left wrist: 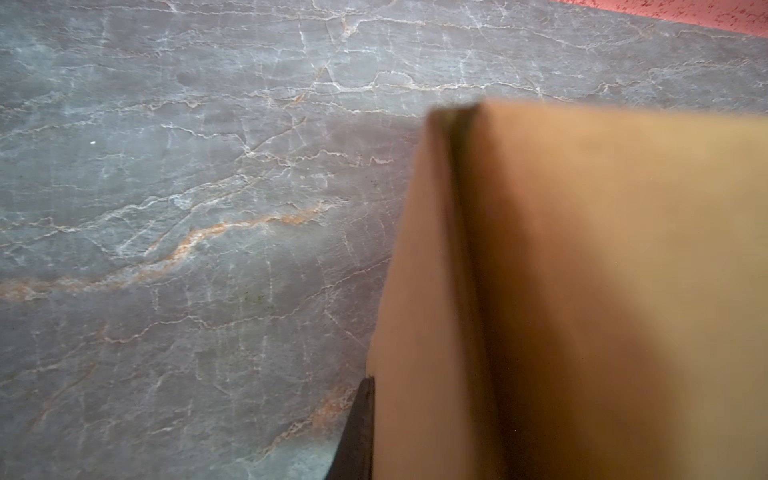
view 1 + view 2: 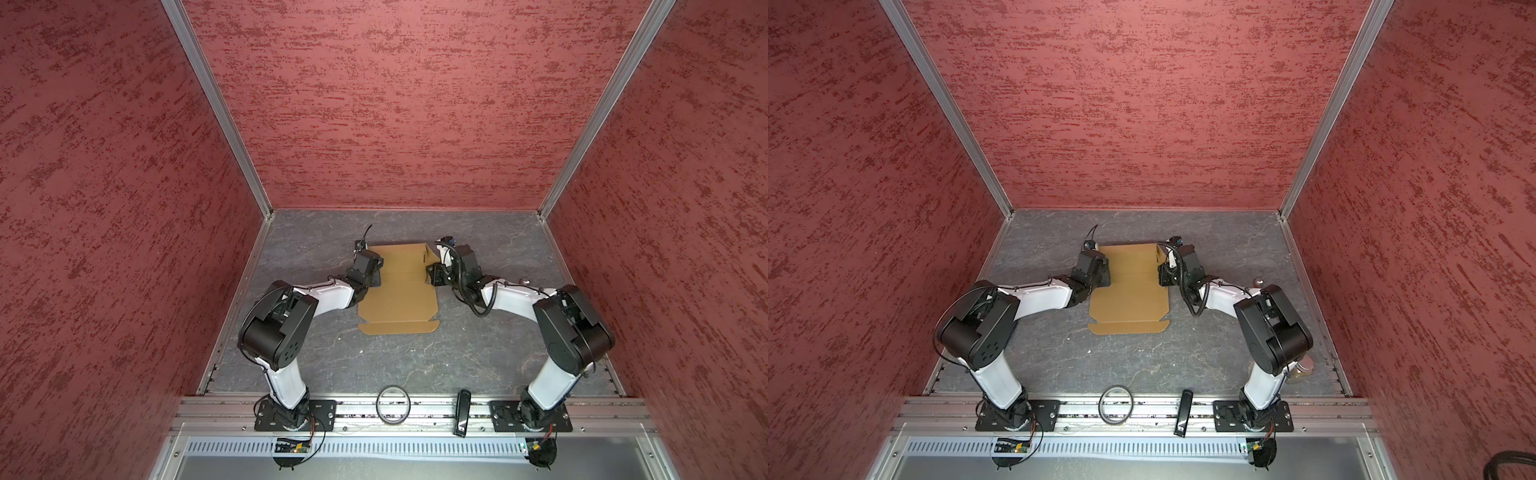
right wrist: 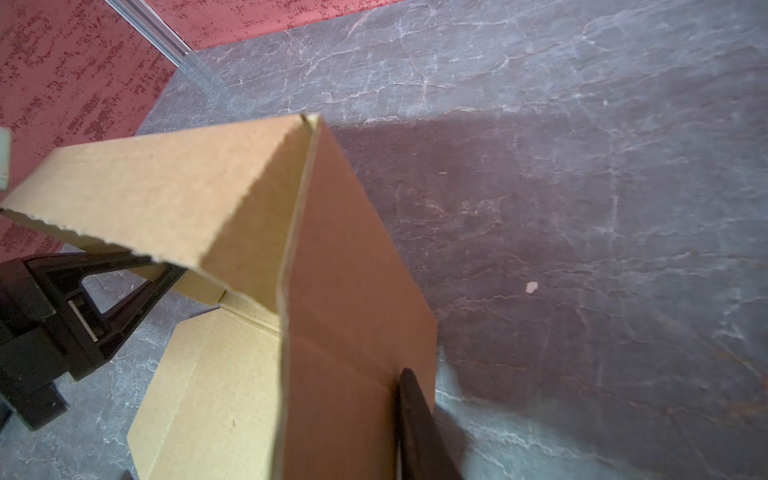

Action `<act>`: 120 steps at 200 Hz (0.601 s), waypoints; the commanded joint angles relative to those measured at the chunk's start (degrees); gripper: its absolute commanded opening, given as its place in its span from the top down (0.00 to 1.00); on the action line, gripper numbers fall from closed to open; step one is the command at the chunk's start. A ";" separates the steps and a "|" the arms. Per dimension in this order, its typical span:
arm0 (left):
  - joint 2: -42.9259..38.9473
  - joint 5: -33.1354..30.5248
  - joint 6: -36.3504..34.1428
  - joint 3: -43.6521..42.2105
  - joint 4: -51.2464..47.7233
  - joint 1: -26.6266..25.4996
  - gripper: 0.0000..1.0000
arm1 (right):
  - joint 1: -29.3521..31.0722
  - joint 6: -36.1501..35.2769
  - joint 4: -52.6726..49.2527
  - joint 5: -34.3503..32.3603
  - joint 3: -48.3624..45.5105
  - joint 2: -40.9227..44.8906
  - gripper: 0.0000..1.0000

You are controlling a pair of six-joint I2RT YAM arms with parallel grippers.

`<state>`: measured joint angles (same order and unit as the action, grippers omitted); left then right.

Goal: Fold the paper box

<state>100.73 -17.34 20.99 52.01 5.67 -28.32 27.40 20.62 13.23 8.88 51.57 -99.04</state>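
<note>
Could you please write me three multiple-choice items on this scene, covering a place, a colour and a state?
1. Where is the black ring? A on the cardboard; B on the front rail; C by the far wall.
2. The paper box is: A white; B tan-brown; C blue.
3. Its nearest flap: A lies flat; B stands upright; C is rolled up.
Answers: B, it sits on the rail; B, plain tan cardboard; A, it lies flat on the table.

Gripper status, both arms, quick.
Left gripper: closed on the box, at its left side flap.
Right gripper: closed on the box, at its raised right flap.
</note>
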 commanded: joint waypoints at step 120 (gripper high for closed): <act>0.17 1.35 -1.12 -4.93 9.30 -1.04 0.92 | 1.35 -1.88 4.23 -0.10 -3.89 -1.08 0.78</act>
<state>100.73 -18.50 19.59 48.27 12.80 -28.64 27.73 18.63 18.20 8.29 48.56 -100.29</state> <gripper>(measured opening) 0.086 0.198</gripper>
